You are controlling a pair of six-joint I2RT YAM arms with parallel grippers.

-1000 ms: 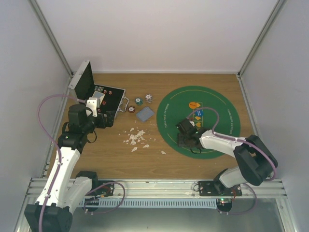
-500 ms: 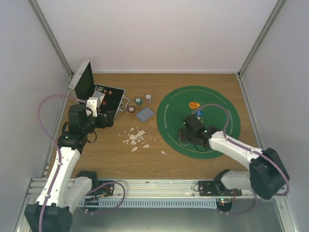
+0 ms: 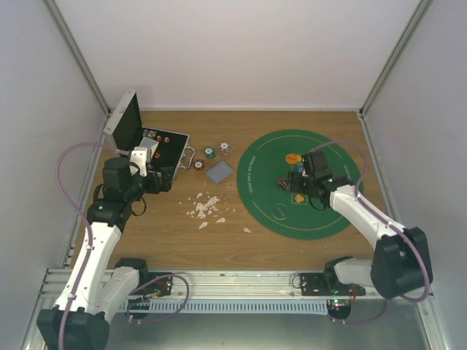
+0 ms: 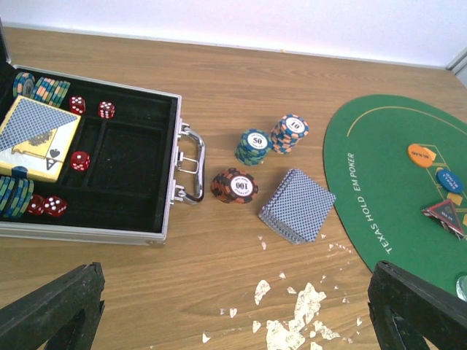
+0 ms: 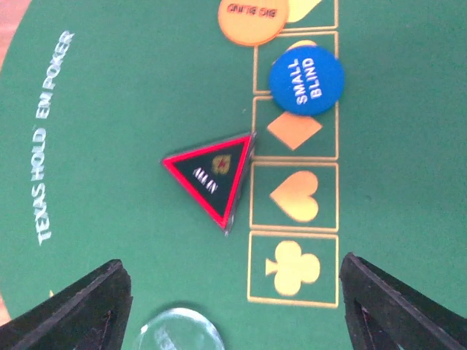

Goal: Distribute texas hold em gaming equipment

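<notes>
Our right claw (image 5: pixel 235 302) hangs released over the green poker mat (image 5: pixel 109 109), with the triangular token (image 5: pixel 211 175) lying free just ahead of it.

We see the red-black token flat on the mat, touching the row of yellow suit boxes, ahead of the gap between the two spread fingers (image 5: pixel 73 310) and touching neither. The blue button (image 5: pixel 306 76) and orange button (image 5: pixel 252 16) lie farther on. Our left claw (image 4: pixel 233 310), also spread wide and grasping nothing, hovers near three chip stacks (image 4: pixel 253 146) and a card deck (image 4: pixel 297 205) on the wood. The case (image 4: pixel 109 146) lies open to their left, and white scraps (image 4: pixel 299 321) lie nearest the claw.
</notes>
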